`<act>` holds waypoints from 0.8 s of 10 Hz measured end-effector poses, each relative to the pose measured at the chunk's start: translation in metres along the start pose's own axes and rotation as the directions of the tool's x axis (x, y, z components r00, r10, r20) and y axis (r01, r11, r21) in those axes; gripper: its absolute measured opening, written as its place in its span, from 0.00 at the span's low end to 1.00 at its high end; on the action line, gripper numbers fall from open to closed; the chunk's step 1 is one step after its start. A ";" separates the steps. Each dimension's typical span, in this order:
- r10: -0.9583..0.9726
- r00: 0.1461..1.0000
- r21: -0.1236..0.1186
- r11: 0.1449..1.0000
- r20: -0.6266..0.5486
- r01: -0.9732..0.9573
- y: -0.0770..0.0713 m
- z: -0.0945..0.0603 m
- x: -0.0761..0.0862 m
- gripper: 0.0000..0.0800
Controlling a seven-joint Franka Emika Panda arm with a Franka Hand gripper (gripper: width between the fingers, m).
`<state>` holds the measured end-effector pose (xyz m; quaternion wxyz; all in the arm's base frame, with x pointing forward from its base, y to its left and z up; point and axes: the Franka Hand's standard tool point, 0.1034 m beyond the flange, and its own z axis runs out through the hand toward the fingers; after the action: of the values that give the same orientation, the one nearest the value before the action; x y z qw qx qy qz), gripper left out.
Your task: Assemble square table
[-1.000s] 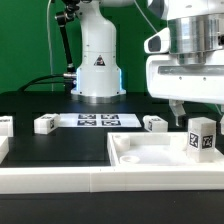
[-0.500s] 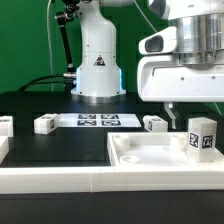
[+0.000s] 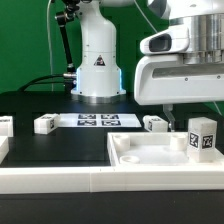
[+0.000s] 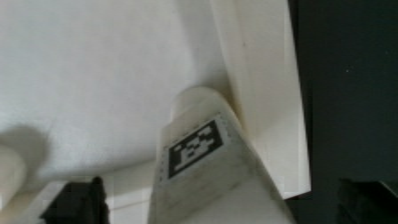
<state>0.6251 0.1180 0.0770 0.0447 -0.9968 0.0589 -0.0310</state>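
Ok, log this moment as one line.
gripper: open, above upright leg | upright leg: standing on tabletop corner | loose legs: lying on table, untouched

A matte black desk (image 3: 60, 150) fills the middle of the exterior view, under bright, even light. Behind it, from nine to eleven o'clock, hangs a plain green backdrop (image 3: 25, 40), with black cables (image 3: 40, 82) draping down in front of it. The marker board (image 3: 97, 121) lies flat near the centre. A long white rail (image 3: 50, 181) edges the desk toward seven o'clock.
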 end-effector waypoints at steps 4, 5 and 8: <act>-0.259 0.966 -0.026 0.965 0.001 0.259 0.002 0.000 0.001 0.81; -0.289 0.957 -0.026 0.957 0.000 0.289 0.002 -0.001 0.001 0.81; -0.279 0.960 -0.026 0.960 -0.004 0.279 0.002 -0.001 0.002 0.54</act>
<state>0.6269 0.1154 0.0776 0.0270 -0.9955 -0.0816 -0.0399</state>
